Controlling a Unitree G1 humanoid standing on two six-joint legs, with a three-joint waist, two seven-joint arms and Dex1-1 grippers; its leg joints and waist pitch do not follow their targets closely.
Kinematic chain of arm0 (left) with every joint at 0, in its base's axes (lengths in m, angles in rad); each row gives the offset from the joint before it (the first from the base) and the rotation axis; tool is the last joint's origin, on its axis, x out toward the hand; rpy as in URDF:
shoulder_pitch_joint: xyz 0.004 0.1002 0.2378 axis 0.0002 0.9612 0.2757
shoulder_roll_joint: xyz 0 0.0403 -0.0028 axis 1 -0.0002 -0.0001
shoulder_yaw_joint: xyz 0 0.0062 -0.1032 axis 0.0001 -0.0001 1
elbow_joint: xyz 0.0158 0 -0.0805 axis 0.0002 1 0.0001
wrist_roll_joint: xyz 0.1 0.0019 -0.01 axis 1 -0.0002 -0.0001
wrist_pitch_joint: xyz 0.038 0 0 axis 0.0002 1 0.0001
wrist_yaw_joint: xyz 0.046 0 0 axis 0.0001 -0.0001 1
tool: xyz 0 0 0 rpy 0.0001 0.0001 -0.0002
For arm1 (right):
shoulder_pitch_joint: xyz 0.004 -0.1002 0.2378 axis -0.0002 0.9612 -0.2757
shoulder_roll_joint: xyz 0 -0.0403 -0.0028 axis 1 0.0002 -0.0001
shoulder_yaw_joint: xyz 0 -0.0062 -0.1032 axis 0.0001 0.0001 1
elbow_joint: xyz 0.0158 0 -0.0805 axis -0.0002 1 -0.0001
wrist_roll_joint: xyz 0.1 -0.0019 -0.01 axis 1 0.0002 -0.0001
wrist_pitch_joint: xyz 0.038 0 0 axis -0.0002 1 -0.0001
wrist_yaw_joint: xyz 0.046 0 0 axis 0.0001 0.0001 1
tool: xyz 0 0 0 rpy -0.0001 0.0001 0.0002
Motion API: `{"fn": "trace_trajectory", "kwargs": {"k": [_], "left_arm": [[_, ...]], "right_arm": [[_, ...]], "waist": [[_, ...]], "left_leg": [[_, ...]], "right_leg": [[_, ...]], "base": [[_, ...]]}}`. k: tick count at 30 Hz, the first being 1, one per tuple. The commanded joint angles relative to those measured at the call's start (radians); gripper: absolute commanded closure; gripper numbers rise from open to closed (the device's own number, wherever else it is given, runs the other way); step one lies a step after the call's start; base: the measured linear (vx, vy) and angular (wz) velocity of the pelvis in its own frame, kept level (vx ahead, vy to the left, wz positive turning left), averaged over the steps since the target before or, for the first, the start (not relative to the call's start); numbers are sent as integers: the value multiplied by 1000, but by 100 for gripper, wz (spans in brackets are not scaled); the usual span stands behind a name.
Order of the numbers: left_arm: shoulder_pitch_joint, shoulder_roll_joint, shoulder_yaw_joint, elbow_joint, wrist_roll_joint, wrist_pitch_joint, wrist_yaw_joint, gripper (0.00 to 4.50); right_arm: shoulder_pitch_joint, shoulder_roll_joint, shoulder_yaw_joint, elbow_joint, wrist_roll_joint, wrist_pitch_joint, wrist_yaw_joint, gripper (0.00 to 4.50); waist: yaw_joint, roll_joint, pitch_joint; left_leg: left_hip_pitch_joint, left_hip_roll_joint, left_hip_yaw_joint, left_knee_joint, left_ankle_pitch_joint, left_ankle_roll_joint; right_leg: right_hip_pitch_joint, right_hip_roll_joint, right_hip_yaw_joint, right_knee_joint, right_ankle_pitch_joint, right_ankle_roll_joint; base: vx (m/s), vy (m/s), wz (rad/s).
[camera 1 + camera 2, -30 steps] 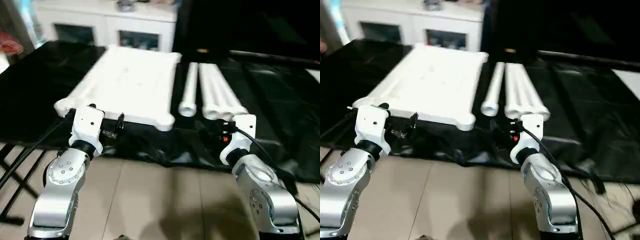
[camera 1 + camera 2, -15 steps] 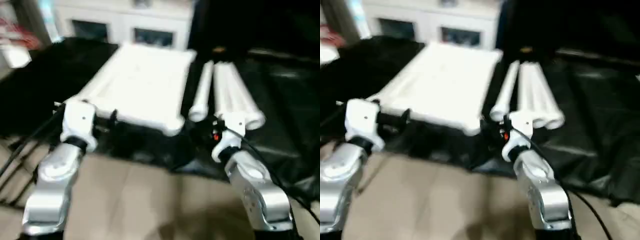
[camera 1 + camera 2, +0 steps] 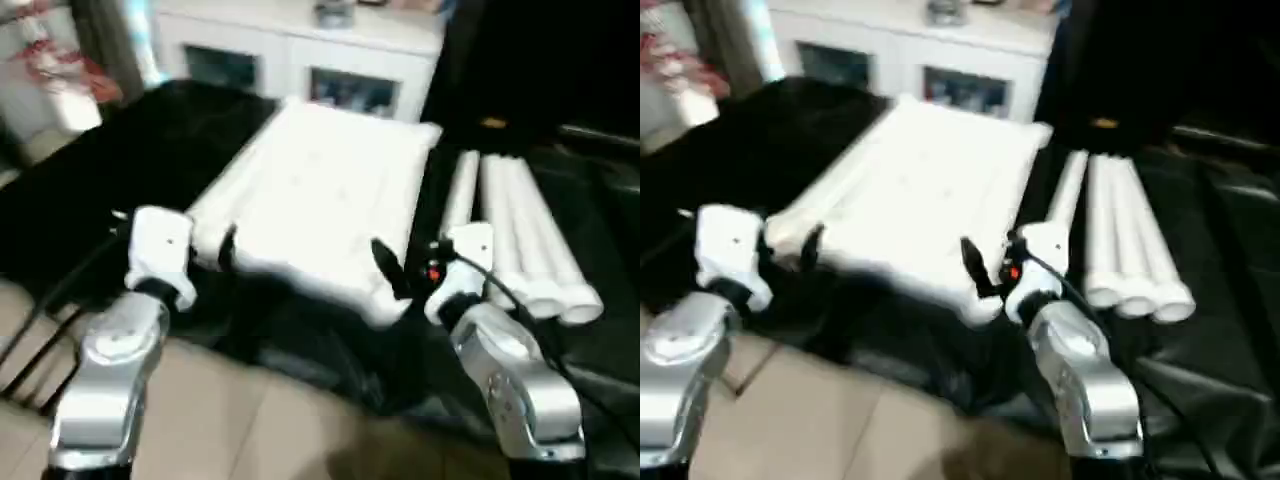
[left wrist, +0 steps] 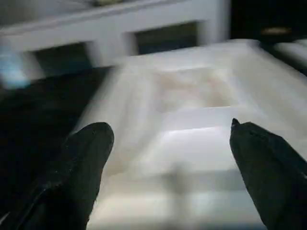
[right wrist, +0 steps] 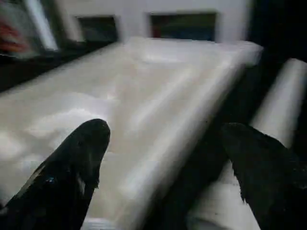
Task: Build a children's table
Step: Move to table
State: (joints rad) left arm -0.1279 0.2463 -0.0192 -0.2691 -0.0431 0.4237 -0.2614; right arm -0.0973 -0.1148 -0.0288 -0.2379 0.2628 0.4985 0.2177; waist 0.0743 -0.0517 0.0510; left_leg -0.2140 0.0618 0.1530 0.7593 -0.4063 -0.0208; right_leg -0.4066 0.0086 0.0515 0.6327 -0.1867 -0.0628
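Black cloth covers the bench where the table top (image 3: pixel 320 195) lies, legs (image 3: pixel 520 235) just beside it. Both the left gripper (image 4: pixel 168 158) and right gripper (image 5: pixel 160 158) gape wide at its near edge; they should close squarely on opposite corners.

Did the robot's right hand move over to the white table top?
Yes. The right gripper has swung from in front of the legs towards the robot's left, and now sits at the table top's near right corner, fingers open.

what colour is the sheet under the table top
Black, with a slight sheen; the sheet shows best in the left eye view, around the white table top.
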Motion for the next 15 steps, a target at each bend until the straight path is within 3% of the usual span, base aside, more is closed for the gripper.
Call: {"fn": "trace_trajectory", "kwargs": {"k": [1, 2, 3, 4, 5, 6, 7, 8, 9, 10, 11, 12, 13, 14, 15], "left_arm": [[3, 15, 11, 2, 0, -14, -19, 12], [6, 12, 2, 4, -5, -14, -30, 12], [7, 11, 0, 5, -6, -15, -32, 12], [15, -1, -8, 1, -15, -23, -35, 12], [19, -3, -16, -2, -10, -15, -31, 12], [29, -8, -26, -6, -3, 0, -22, 12], [30, -8, -27, -4, -2, 0, -22, 12], [40, -16, -30, -1, -5, -5, -18, 12], [46, -22, -33, 0, -9, -10, -17, 12], [52, -29, -35, 2, -13, -18, -14, 12], [55, -34, -38, 6, -11, -23, -7, 12], [55, -38, -51, 11, 5, -34, 3, 12], [54, -39, -54, 11, 10, -33, 6, 12], [48, -33, -83, 6, 68, -45, 37, 12], [41, -31, -94, 2, 97, -44, 58, 12]], "right_arm": [[8, 3, 21, -61, 1, 16, -1, 30], [29, -5, 24, -93, 2, 26, -2, 30], [34, -7, 24, -102, 1, 30, -3, 30], [57, -13, 17, -138, 0, 52, -12, 30], [65, -14, 13, -151, 0, 60, -19, 30], [77, -12, 4, -168, 2, 73, -31, 30], [77, -10, 4, -168, 2, 74, -33, 30], [82, -5, 0, -177, 7, 80, -40, 30], [84, -4, -3, -182, 11, 84, -41, 30], [87, -2, -4, -188, 17, 88, -43, 30], [90, 0, -5, -192, 23, 94, -43, 30], [96, -4, 2, -198, 19, 101, -44, 30], [98, -6, 3, -200, 18, 102, -43, 30], [108, -10, 11, -211, 9, 106, -44, 30], [111, -10, 10, -215, 9, 114, -47, 30]], "waist": [[46, -5, -50], [51, 3, -48], [56, 12, -45], [46, 15, -36], [12, 89, -28], [-13, 129, -18], [-20, 103, -57], [-21, 97, -57], [-36, 86, -54], [-49, 64, -60], [-34, 6, -98], [-5, -13, -102], [27, -20, -94], [21, -20, -90], [10, -28, -76]], "left_leg": [[-143, -6, -70, 49, 31, -122], [-156, -1, -98, 49, 73, -155], [-161, 3, -110, 35, 95, -162], [-166, 8, -122, 8, 124, -165], [-107, 55, -141, -182, 216, -124], [-83, 179, -186, -244, 108, -130], [-76, 234, -249, -237, 223, -31], [-70, 225, -231, -222, 317, 8], [-81, 188, -131, -198, 528, -26], [-88, 148, -113, -172, 632, -11], [-160, 24, -14, -87, 612, -8], [-201, 30, -29, -51, 392, 8], [-221, 57, -79, 20, 84, 8], [-228, 48, -92, 38, 32, -13], [-218, 23, -102, 15, 18, -53]], "right_leg": [[175, -144, 210, -113, -202, -478], [159, -106, 211, -117, -87, -424], [148, -85, 212, -123, -68, -381], [131, -58, 204, -133, -96, -319], [52, 73, 130, -139, -257, -4], [-38, 50, 53, -12, -345, 73], [-12, -44, -25, 87, -162, 77], [-26, -59, -37, 79, -84, 76], [-26, -72, -51, 42, 48, 56], [-5, -85, -42, 1, 148, 56], [80, -110, 68, -23, 463, 21], [116, -183, 145, -53, 577, -6], [99, -262, 235, -83, 733, -44], [92, -249, 244, -89, 715, -59], [84, -178, 206, -99, 534, -60]], "base": [[176, -24, -55], [231, -10, -76], [130, 9, -42], [101, 33, -52], [61, 100, -55], [61, 100, -55], [83, 91, -9], [119, 51, 6], [119, 51, 6], [102, 44, -41], [67, -1, -55], [67, -1, -55], [12, 32, -42], [-21, 61, -48], [-21, 61, -48]]}}
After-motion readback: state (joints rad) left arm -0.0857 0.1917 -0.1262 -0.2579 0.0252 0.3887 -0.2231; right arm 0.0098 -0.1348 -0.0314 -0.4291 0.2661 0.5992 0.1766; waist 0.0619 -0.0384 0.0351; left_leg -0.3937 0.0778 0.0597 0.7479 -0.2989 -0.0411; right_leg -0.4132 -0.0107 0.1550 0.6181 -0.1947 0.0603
